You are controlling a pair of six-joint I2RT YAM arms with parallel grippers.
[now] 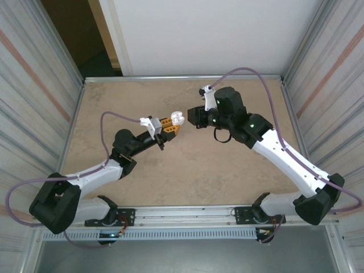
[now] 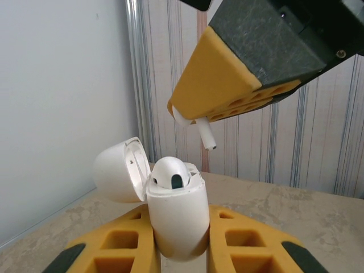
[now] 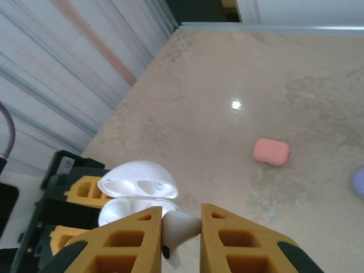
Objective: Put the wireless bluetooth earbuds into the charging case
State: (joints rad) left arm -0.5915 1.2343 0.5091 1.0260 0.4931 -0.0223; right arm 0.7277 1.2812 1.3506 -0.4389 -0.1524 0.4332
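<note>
Two arms meet above the middle of the table point(image 1: 227, 170), a little toward its far edge. The surface is beige and marbled, with one glare spot. Pale striped walls point(image 1: 34, 85) run along the left and right edges. A white panel point(image 1: 199, 34) closes the far edge, and a dark opening point(image 1: 79, 34) sits at the far-left corner.

The left gripper point(image 1: 169, 129) is clamped on the lower body of the white charging case point(image 1: 177, 118), which is held clear of the table. The left wrist view gives the detail: the case point(image 2: 176, 222) is upright with its lid hinged back to the left, and one white earbud point(image 2: 169, 170) is seated in it. The right gripper point(image 2: 227, 85) hangs just above and to the right, with the stem of a second white earbud point(image 2: 206, 135) pointing down, apart from the case.

The right wrist view adds the right gripper point(image 3: 181, 239) pinching that earbud point(image 3: 181, 226) by its head. It also shows the open case point(image 3: 136, 190) just beyond the fingers. A closed coral-pink case point(image 3: 271, 152) lies flat on the table toward the far edge. A pale purple thing point(image 3: 358, 181) is cut by the frame, so its identity is unclear.

Pose: the left arm point(image 1: 102, 170) stretches low from its base toward the centre. The right arm point(image 1: 284, 153) is elbowed high, with its wrist turned toward the left gripper.
</note>
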